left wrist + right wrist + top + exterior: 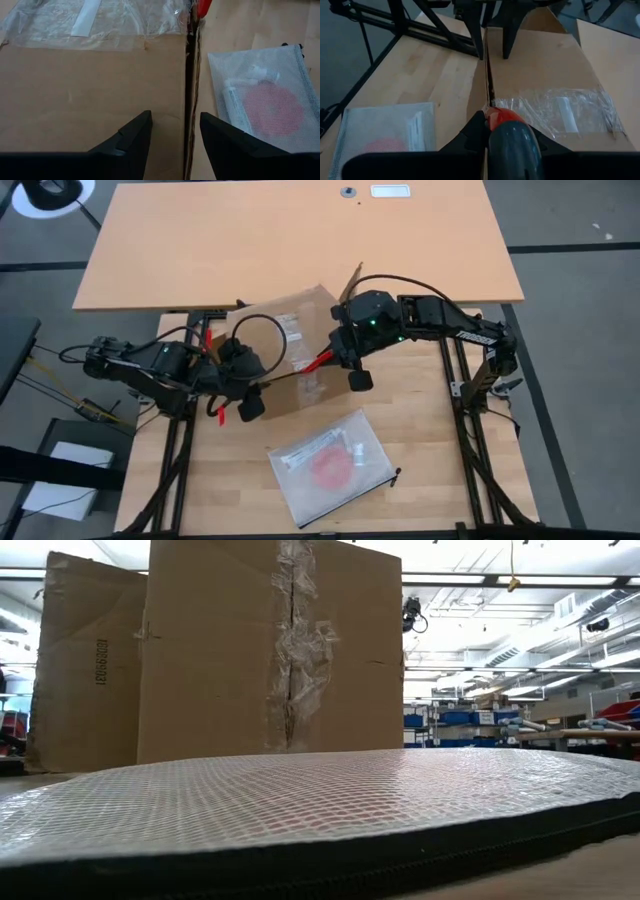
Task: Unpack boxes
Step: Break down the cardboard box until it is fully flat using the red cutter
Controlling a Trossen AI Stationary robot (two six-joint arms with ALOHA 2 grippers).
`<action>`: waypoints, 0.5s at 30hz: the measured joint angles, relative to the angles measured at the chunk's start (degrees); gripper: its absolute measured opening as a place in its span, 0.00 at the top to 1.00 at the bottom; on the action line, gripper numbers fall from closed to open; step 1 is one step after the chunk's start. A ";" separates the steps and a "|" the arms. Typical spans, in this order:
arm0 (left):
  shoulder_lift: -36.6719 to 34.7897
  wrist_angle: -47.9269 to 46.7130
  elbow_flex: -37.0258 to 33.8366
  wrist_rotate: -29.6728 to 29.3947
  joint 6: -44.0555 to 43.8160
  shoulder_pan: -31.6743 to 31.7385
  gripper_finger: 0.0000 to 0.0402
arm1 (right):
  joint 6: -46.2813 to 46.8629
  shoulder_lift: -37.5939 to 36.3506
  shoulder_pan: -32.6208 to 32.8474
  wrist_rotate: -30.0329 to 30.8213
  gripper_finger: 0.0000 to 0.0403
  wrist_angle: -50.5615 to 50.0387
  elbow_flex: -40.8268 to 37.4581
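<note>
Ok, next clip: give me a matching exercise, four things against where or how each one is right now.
Things:
1. cardboard carton
2. zip bag
3. left gripper
4. right gripper

States:
A. shut on the red-handled box cutter, at the carton's edge
B. lying flat on the table, nearer the front than the carton
C. open, its fingers either side of the carton's edge
D. standing at the middle of the table, clear tape on top

Pairs: 1-D, 2-B, 3-C, 4-A
</note>
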 joint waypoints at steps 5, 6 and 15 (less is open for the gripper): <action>0.00 0.00 0.00 0.00 0.00 0.00 0.55 | 0.02 0.00 0.00 0.00 0.86 0.00 0.00; 0.00 -0.01 0.03 0.00 0.00 0.00 0.55 | 0.00 0.00 0.01 0.00 0.86 0.00 0.02; 0.00 9.10 3.61 -0.12 4.81 0.01 0.55 | 0.17 0.00 -0.36 -0.05 0.86 -0.15 0.02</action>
